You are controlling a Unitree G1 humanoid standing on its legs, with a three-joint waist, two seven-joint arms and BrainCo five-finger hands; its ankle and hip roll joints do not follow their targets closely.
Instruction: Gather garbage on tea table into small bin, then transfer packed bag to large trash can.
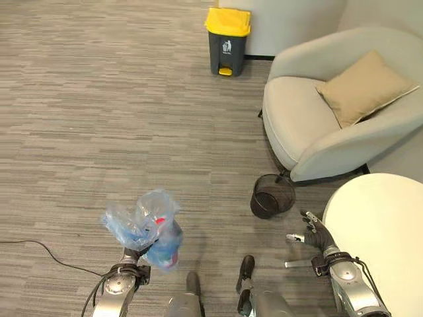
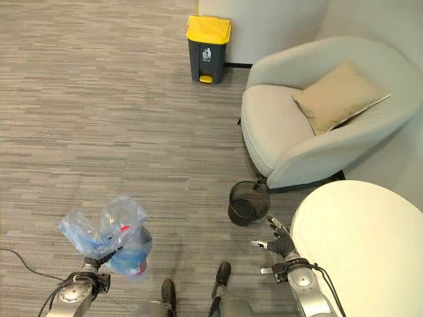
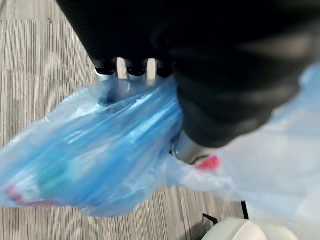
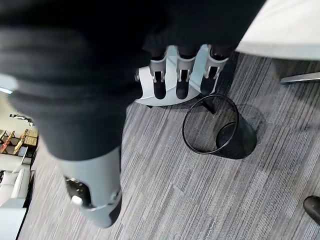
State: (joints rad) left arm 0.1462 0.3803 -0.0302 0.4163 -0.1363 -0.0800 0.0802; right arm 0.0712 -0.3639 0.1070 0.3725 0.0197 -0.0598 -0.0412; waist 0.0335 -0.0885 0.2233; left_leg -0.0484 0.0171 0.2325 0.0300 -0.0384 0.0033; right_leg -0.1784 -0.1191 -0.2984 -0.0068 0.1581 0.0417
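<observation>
Garbage bag (image 1: 149, 228), translucent blue plastic with red and teal items visible through its wall, hangs in the air above the carpet (image 1: 99, 119), gripped at its gathered neck by my left hand (image 1: 132, 256); the left wrist view shows my fingers (image 3: 127, 67) curled into the bunched plastic, with the bag bulging out to both sides of the hand. My right hand (image 1: 316, 232) is held apart from it, near the rim of the round white bench (image 1: 383, 231), fingers relaxed and spread, holding nothing; the right wrist view shows those fingers (image 4: 182, 75) extended in a row above the small bin. Small bin (image 1: 271, 195), a black wire-mesh basket, stands on the carpet between the bench and the pale grey armchair (image 1: 344, 105), just beside the armchair's front; no bag shows in it in the right wrist view. A tan cushion (image 1: 367, 86) leans in the seat of the armchair. Large trash can (image 1: 227, 41), dark grey with a yellow lid and a yellow pedal, stands against the far wall, well apart from the bag and from both hands, with its lid down.
</observation>
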